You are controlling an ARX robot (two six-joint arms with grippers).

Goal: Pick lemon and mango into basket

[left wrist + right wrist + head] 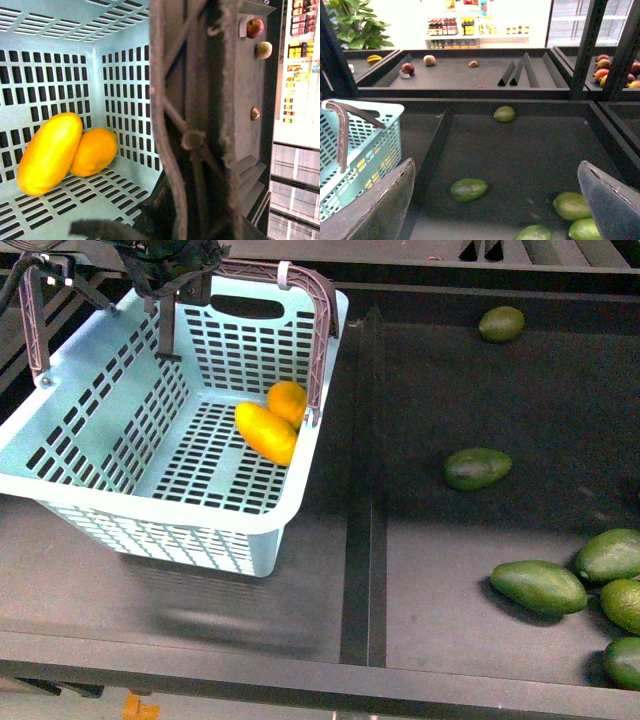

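The worktop (pixel 450 570) is a dark shelf split by a raised divider, and on its left bay stands one teal basket (pixel 60 465), the largest thing here. Its brown handle (pixel 318 335) arches over the far end, and the left hand (pixel 170 280) sits up at that handle; the left wrist view is filled with the ribbed handle (pixel 170 125) pressed close to the camera, so the hand appears to be at or around it, but I cannot tell whether its fingers are closed on it.

Below and inward from that hand, on the basket floor, lie one mango (pixel 265 433) and one lemon (pixel 288 402), touching each other. The mango's long axis runs roughly along the basket's length, with the lemon tucked at its far end against the wall near the handle. Both task fruits are already inside, so I judge the placing done.

The right hand (pixel 495 200) hangs wide open and empty over the right bay, its two fingers (pixel 375 210) well apart; the basket lies off to its left, across the divider.

Six green avocados (pixel 477 468) lie scattered in the right bay, four of them clustered at the near right corner.
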